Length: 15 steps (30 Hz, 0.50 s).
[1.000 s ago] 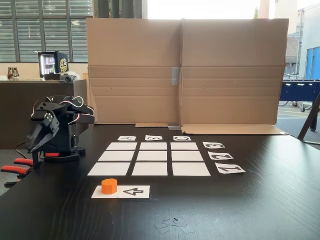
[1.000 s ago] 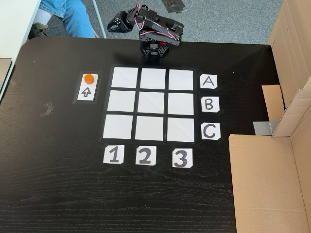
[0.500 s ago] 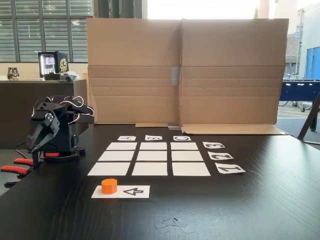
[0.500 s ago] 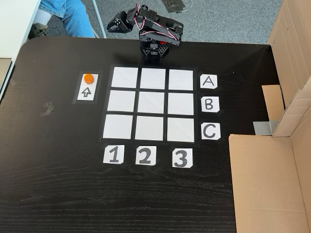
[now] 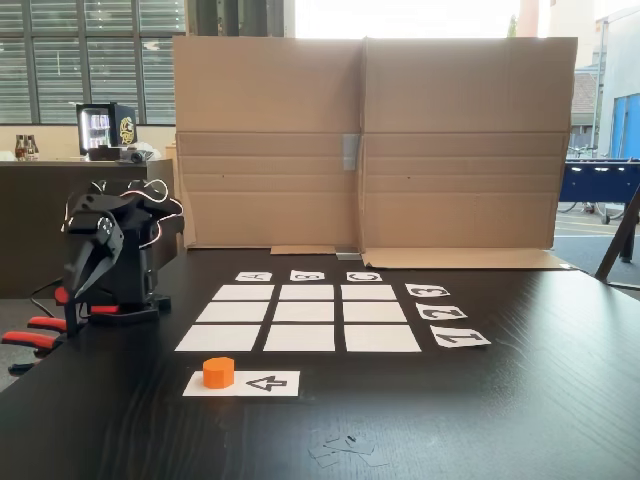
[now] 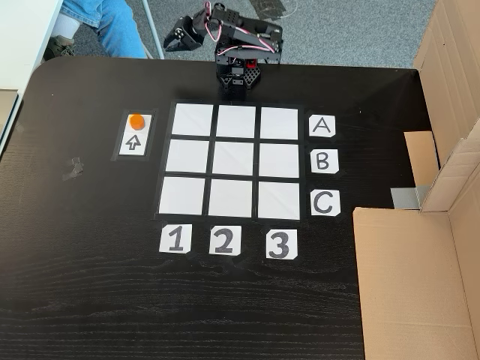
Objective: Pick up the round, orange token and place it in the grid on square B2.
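The orange token (image 5: 218,372) (image 6: 136,120) sits on the end of a long white card with a black arrow (image 5: 262,383) (image 6: 133,142), beside the grid. The grid (image 5: 299,337) (image 6: 193,120) is nine blank white rectangles on the black table. Square B2 (image 5: 306,311) (image 6: 235,159), the centre one, is bare. My arm stands folded at the table edge behind the A row. Its gripper (image 5: 70,296) (image 6: 172,40) points down off the edge, far from the token, and looks shut with nothing in it.
Letter cards (image 6: 322,161) and number cards (image 6: 224,241) border the grid. A cardboard screen (image 5: 370,140) (image 6: 412,277) walls one side. Red clamp handles (image 5: 30,335) stick out by the arm's base. A person's leg in jeans (image 6: 105,22) is beyond the table corner. Tape scraps (image 6: 73,169) lie on the table.
The arm has shifted a little in its folded pose and the gripper is no higher. The token and cards have not moved.
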Motion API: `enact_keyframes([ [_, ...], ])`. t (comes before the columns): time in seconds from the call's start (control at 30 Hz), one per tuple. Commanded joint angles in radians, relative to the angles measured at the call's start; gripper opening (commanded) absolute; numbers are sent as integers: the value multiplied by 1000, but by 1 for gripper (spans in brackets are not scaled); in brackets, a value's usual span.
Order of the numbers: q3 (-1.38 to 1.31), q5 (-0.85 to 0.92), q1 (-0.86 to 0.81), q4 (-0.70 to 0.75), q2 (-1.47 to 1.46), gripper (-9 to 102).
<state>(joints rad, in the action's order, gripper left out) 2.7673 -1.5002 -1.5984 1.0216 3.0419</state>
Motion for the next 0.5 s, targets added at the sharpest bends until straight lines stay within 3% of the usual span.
enact_keyframes([
  [0.0,-192,8,41,9,-176,-1],
  [0.47,-753,66,147,221,-784,-1],
])
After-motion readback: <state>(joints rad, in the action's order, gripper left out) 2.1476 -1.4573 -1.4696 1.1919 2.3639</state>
